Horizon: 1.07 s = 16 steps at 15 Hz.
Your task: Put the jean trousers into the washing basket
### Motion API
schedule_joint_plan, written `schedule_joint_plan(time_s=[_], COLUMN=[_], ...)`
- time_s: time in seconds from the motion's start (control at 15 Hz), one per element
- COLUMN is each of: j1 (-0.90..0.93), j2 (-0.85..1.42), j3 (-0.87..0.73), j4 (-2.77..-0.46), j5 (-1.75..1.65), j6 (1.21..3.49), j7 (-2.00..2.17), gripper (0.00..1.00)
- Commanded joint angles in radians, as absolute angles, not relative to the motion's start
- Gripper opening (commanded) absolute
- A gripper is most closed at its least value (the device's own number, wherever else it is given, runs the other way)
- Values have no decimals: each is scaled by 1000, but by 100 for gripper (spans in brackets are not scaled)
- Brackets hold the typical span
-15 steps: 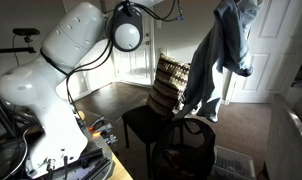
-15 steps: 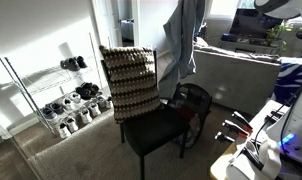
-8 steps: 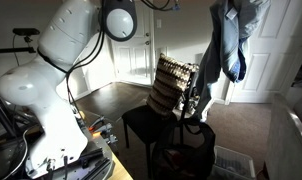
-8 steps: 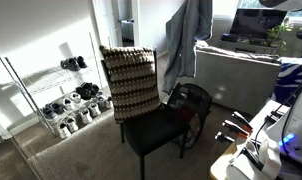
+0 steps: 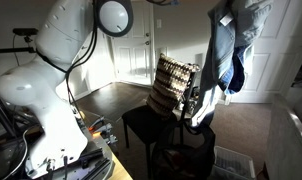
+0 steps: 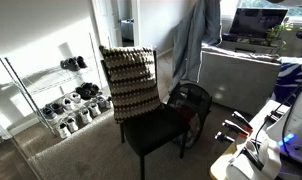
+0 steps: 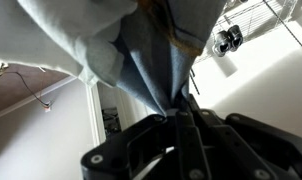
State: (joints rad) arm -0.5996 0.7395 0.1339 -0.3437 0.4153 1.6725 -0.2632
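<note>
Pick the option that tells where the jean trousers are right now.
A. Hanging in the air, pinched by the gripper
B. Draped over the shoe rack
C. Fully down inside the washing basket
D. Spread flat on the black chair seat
A: the jean trousers hang limp from high up, their top bunched between the shut gripper fingers in the wrist view, clear of the chair seat and not yet down in the washing basket.
</note>
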Motion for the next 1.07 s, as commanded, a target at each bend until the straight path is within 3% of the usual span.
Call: schedule_joint_plan(time_s=[0.0,1.0], j1=[-651,-688], j2=[711,751], j3=[152,146], j4=[-344,-350], j5=[412,395], j6=[1643,1602], j7=[-292,-290], gripper=[0,2])
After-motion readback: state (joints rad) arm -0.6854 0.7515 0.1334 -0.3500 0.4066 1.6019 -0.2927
